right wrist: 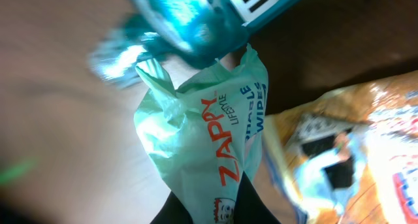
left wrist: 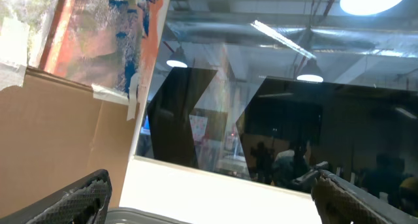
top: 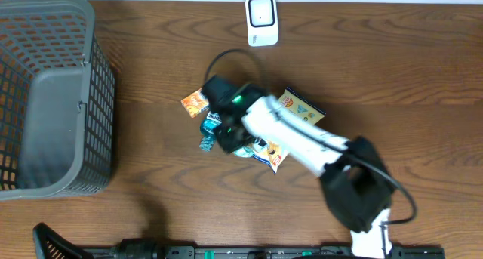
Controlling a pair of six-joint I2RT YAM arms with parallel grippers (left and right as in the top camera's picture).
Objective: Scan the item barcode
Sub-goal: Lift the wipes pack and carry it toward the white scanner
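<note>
Pale-green Zappy wipes packet (right wrist: 202, 139): lower end pinched between the dark fingers of the right gripper (right wrist: 215, 209), jaws closed on it. Packet is crumpled, its red and blue print running sideways.

Right wrist view: teal bottle (right wrist: 189, 15) lies just beyond the wipes, touching its upper edge. Orange-yellow snack packet (right wrist: 366, 139) sits just right of it, blurred. Dark wooden table (right wrist: 339, 48) shows behind.

Overhead: right arm reaches from the near right corner to a small heap of things mid-table. Gripper sits over the heap, hiding the wipes there. Orange packet (top: 195, 103) at the heap's far left; yellow packet with blue print (top: 302, 108) at the far right.

White barcode scanner (top: 262, 19) stands at the far edge, well apart from the heap. Grey mesh basket (top: 102, 115) at the left edge.

Left gripper (left wrist: 209, 201): jaws spread wide, nothing between them. Its camera faces the room, not the table. One finger (left wrist: 72, 198) at each lower corner of the view.
</note>
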